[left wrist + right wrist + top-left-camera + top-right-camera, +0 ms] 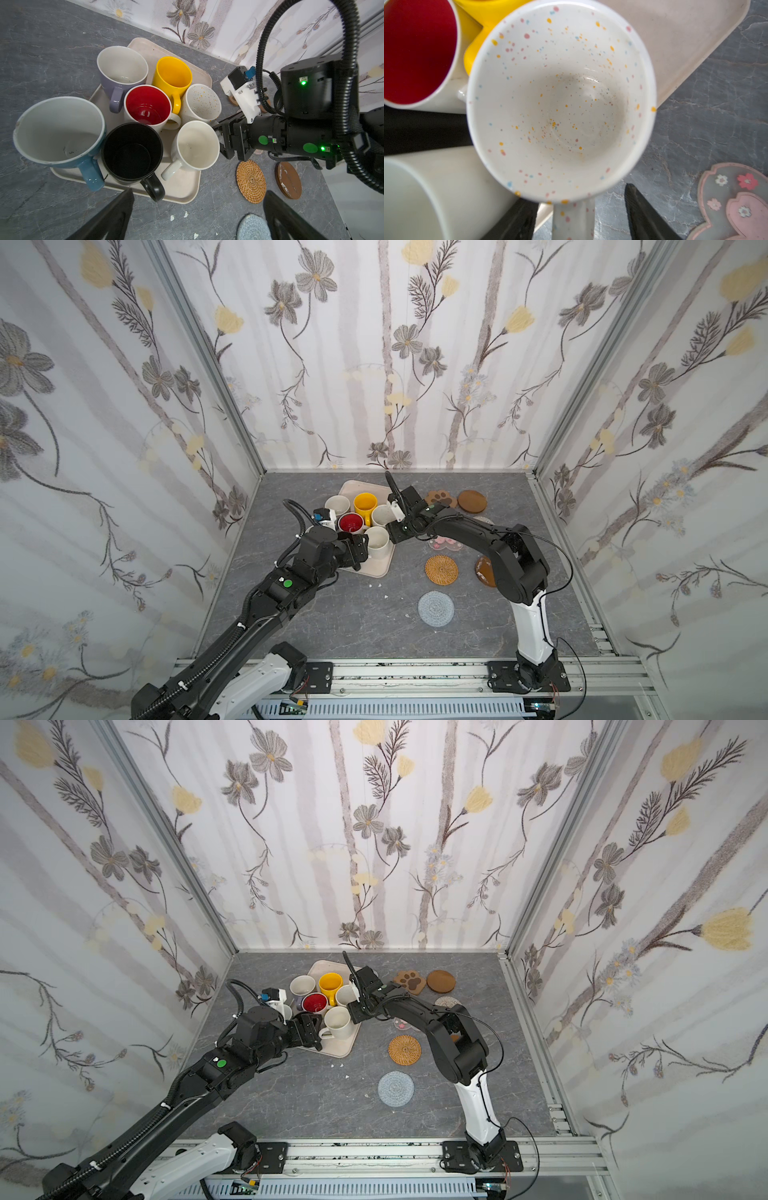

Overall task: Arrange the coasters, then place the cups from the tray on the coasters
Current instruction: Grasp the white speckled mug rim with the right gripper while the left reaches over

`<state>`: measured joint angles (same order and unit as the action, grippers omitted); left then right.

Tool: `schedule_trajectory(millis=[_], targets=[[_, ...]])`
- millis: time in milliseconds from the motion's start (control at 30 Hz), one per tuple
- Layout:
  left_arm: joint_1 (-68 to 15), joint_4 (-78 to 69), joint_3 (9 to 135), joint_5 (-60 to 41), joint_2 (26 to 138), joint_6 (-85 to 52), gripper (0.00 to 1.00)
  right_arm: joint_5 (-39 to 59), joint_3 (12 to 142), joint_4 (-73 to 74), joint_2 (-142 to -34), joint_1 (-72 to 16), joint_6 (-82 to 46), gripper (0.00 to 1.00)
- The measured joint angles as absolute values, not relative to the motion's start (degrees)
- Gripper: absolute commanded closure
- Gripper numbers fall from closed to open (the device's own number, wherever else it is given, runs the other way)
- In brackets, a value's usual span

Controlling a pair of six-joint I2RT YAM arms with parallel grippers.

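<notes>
The grey bench lies bare in front of the tray, where seven cups crowd rim to rim. The coasters lie to its right, off its edge. The left gripper hovers at the tray's near edge, jaws wide apart. The right gripper has its jaws apart astride the handle of the speckled mug.

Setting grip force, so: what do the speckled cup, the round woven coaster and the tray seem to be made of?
Speckled cup: looks like glazed ceramic, glossy white with coloured flecks and a sheen inside.
Round woven coaster: likely rattan or similar plant fibre, matte tan, coiled in a visible spiral.
Tray: probably plastic or melamine, smooth matte beige with moulded rounded corners; not certain.
</notes>
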<state>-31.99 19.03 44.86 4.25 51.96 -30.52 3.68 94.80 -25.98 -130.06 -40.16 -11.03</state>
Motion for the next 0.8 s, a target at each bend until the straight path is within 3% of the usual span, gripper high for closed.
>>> schedule_trajectory(millis=[333, 800], targets=[[-30.8, 21.4, 45.6, 2.8, 52.0, -28.7, 0.0, 2.4, 99.4, -28.8, -134.2, -40.3, -10.9, 0.38], [-30.5, 23.5, 46.9, 1.9, 51.7, -28.1, 0.0, 2.5, 102.4, -31.2, -136.6, -40.4, -10.8, 0.56]])
